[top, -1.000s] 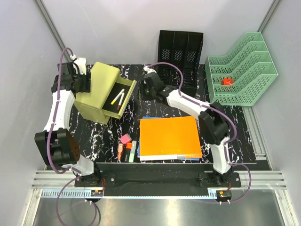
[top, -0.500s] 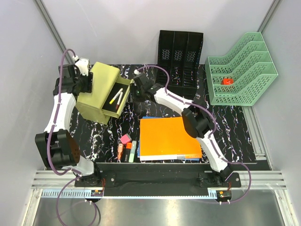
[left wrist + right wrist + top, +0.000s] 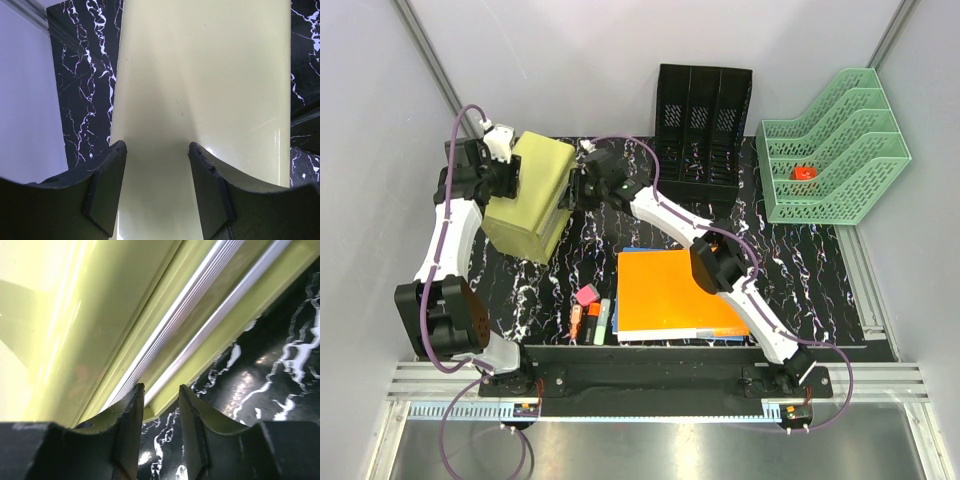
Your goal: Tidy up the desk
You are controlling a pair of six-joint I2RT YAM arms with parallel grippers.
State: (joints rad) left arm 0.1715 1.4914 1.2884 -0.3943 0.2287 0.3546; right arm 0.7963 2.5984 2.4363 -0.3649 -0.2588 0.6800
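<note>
The black, white-veined desk surface spreads beneath both arms. In its rear left corner stands a yellow-green drawer box, its drawer nearly shut. The left claw is set against the box's top, jaws spread wide and gripping nothing. The right claw meets the drawer front low over the surface, its jaws narrowly parted and empty.
</note>
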